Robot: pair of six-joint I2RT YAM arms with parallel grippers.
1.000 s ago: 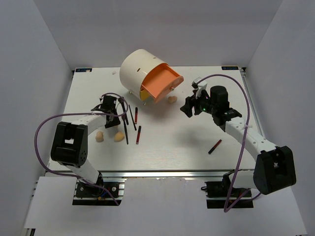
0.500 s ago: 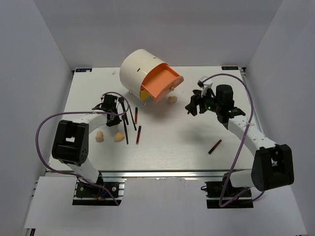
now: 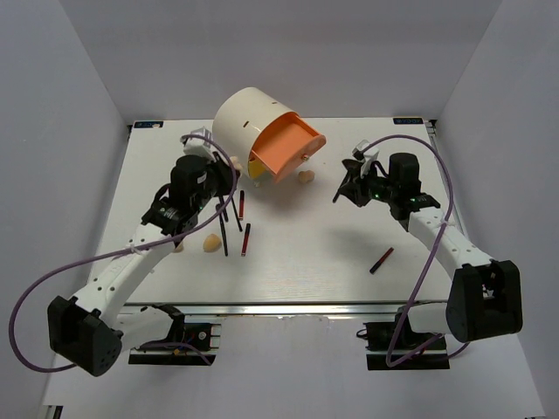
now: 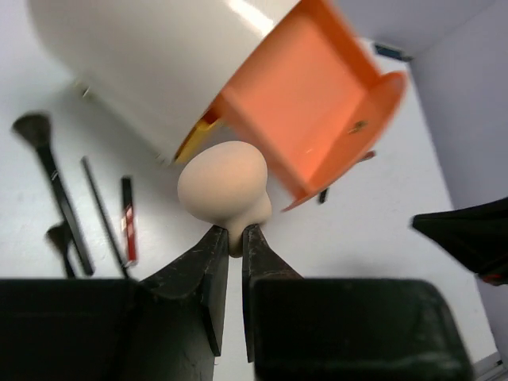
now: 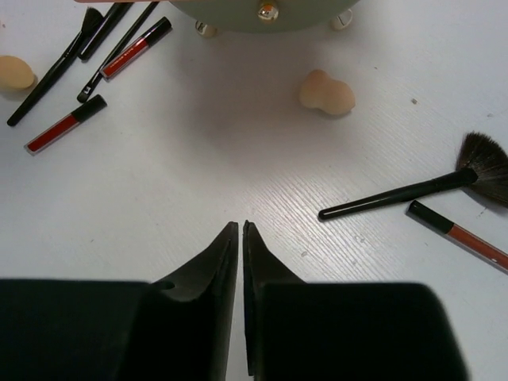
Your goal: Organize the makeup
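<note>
1. Top view: white walls close in a white table [image 3: 349,262]. The left gripper [image 3: 217,170] hangs just beside the cream box [image 3: 240,118], whose open orange drawer [image 3: 288,144] lies at its 2 o'clock. It is nearer than the right gripper [image 3: 342,190].
2. Left wrist: the fingers are clamped on the narrow end of a peach sponge [image 4: 222,181], whose long axis runs along them. The drawer is close, at 1 o'clock.
3. Right wrist: jaws together, empty. A loose sponge [image 5: 327,92] lies at 1 o'clock and a fan brush [image 5: 413,190] at 3.
</note>
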